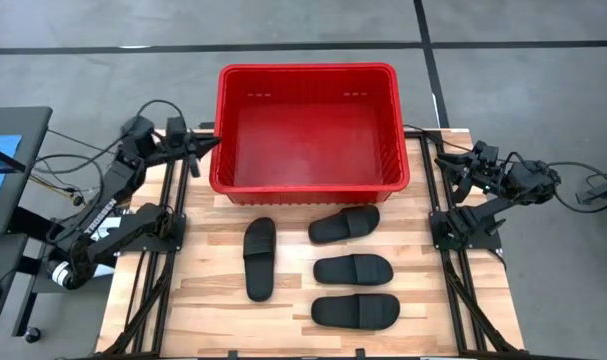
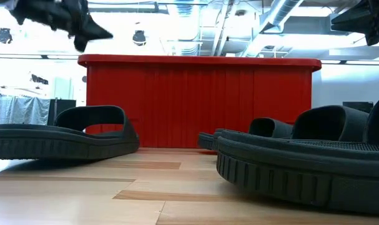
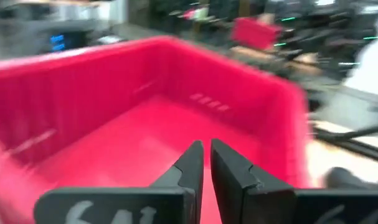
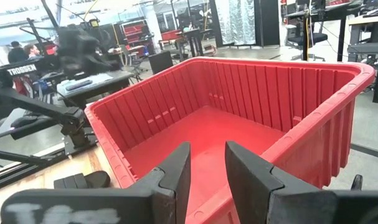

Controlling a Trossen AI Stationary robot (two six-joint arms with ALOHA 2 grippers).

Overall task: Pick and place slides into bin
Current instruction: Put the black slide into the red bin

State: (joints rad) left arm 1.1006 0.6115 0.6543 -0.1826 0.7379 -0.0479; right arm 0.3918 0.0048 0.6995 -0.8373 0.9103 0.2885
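A grey floor crossed by dark lines surrounded the wooden desk. Overhead, silver ducts ran beneath a bright ceiling. Beyond stood cluttered workbenches, an office chair, and pale curtains.

Two dark arms, white lettering

bin: bright red, ribbed walls
sandals: four, matte black, ridged sole edges
worktop: pale wood planks, mixed light and tan strips
floor: grey, dark lines
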